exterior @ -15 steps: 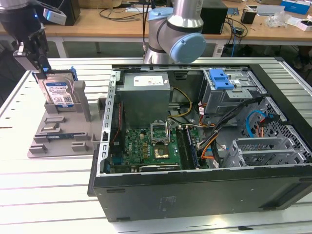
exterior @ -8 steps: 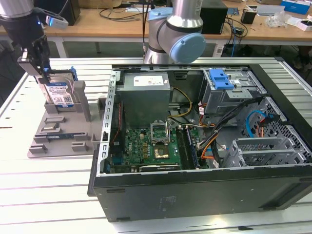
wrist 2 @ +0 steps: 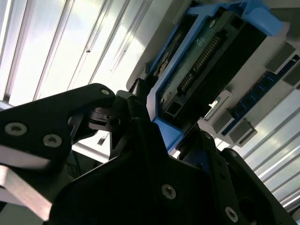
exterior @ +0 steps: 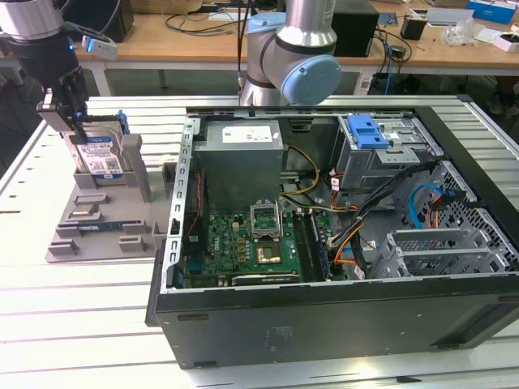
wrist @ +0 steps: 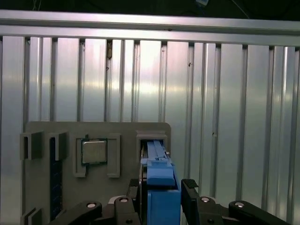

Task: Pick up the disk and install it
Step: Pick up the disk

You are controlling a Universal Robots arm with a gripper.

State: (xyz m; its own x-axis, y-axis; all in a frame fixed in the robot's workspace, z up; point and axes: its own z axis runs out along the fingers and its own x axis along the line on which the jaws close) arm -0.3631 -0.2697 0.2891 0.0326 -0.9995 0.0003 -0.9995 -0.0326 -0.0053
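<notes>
The arm (exterior: pixel 290 61) is reaching from its base toward the exterior view's left, with its wrist (exterior: pixel 36 40) pointing straight down. The pincer (exterior: pixel 77 128) is hanging vertically. Its black fingers (wrist: pixel 190 194) are pressing against both sides of the disk (exterior: pixel 101 154), gripping its upper edge.

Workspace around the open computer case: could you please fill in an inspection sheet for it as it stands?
Surface: slatted aluminium table, carrying the grey fixture and the open computer case.
Job's things: the disk stands on edge in a fixture slot; not installed yet.
Clutter: a processor chip sits in a fixture pocket.
Grippers: the end effector looks closed on the disk's blue carrier edge.
Cables: orange and black wires and a blue cable lie inside the case.
Surroundings: a wooden bench with gear stands behind the table.
</notes>
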